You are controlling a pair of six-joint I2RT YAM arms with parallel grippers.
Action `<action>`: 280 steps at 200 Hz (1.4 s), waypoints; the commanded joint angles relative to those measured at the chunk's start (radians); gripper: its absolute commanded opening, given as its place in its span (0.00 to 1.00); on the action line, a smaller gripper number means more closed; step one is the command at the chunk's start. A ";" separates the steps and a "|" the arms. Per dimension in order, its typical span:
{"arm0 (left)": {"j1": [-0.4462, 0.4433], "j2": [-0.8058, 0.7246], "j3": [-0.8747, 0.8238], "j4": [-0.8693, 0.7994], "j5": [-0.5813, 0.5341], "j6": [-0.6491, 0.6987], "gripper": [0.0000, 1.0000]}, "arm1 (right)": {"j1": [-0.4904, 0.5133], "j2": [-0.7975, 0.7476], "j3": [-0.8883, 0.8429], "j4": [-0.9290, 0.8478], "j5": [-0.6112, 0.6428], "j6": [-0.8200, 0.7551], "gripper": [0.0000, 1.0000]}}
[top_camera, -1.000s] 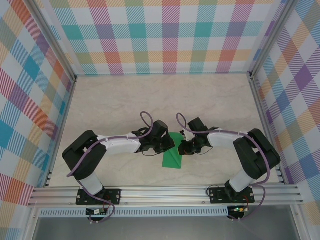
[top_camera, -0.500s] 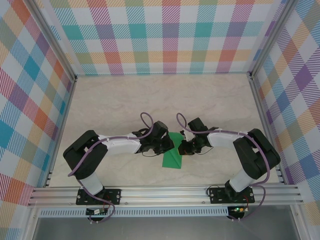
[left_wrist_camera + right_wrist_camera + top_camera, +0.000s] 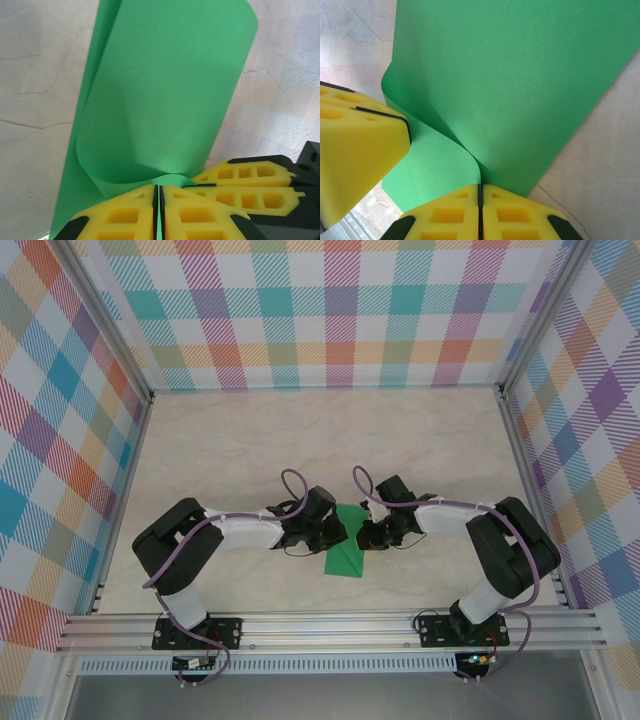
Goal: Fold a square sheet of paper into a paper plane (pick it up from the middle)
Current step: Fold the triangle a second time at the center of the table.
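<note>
The square sheet of paper (image 3: 346,552) is bright green and lies between the two arms near the table's front, bent over on itself in a loose curl with no sharp crease. In the left wrist view the sheet (image 3: 165,90) curves up and back over its lower layer. My left gripper (image 3: 158,189) is shut on the sheet's near edge. From the opposite side my right gripper (image 3: 480,187) is shut on a raised ridge of the paper (image 3: 520,75). Both grippers (image 3: 338,531) (image 3: 363,534) meet over the sheet, close together. No paper plane shape is in view.
The pale marble-patterned tabletop (image 3: 300,440) stretches out behind the arms. Checked walls (image 3: 330,310) enclose it at the back and both sides. An aluminium rail (image 3: 330,625) runs along the front edge, with the arm bases bolted to it.
The left arm's shoulder and elbow have shifted slightly to the right. Both grippers stay shut on the green paper, and the sheet looks the same.
</note>
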 commanded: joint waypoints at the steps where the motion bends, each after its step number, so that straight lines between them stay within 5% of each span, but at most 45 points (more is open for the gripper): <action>1: -0.020 0.024 -0.024 0.021 0.001 -0.005 0.12 | -0.005 0.024 0.015 0.000 0.007 -0.019 0.08; 64: -0.024 0.061 -0.052 0.022 -0.015 -0.005 0.11 | -0.005 0.015 0.016 -0.006 0.012 -0.005 0.13; 140: -0.024 0.059 -0.074 0.020 -0.024 -0.006 0.11 | -0.007 -0.251 -0.002 -0.103 0.066 0.114 0.44; 162: -0.024 0.063 -0.066 0.019 -0.020 -0.001 0.11 | -0.005 -0.307 -0.035 -0.069 -0.045 0.145 0.41; 196: -0.025 0.062 -0.065 0.017 -0.019 -0.001 0.11 | 0.006 -0.258 -0.046 -0.044 -0.190 0.180 0.20; 280: -0.025 0.056 -0.045 0.004 -0.014 0.006 0.11 | 0.057 -0.098 -0.015 -0.060 -0.257 0.182 0.19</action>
